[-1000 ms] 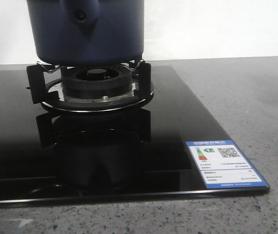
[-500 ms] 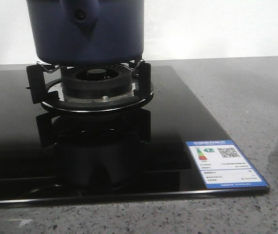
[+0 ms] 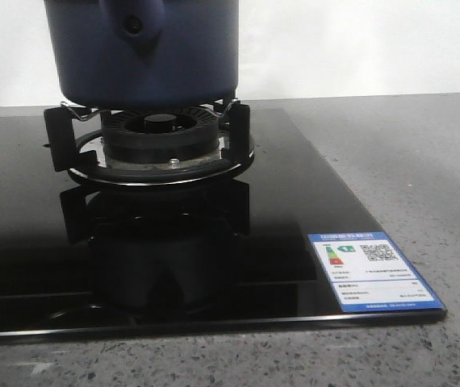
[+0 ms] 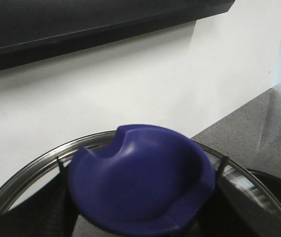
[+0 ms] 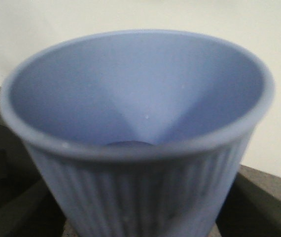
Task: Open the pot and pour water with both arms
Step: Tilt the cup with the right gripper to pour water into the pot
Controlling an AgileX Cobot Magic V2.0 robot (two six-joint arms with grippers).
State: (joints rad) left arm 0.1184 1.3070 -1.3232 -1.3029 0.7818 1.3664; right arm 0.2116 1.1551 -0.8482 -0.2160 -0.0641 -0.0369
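The dark navy pot (image 3: 145, 52) stands on the burner stand (image 3: 153, 149) of a black glass stove, its stubby pierced handle facing the front camera. Its top is cut off by the frame. Neither gripper shows in the front view. In the left wrist view, my left gripper (image 4: 140, 197) is shut on the blue knob (image 4: 140, 180) of a glass lid with a steel rim (image 4: 27, 173). In the right wrist view, my right gripper (image 5: 140, 212) is shut on a pale blue ribbed cup (image 5: 140, 187), which is upright and fills the view.
The black glass stove top (image 3: 294, 201) carries an energy label (image 3: 373, 270) at its front right corner. Grey speckled counter (image 3: 424, 169) lies to the right and in front. A white wall stands behind, with a dark hood (image 4: 81, 19) above it.
A grey blurred shape at the right edge of the front view has left the frame, and its shadow on the counter has faded. The pot has not moved.
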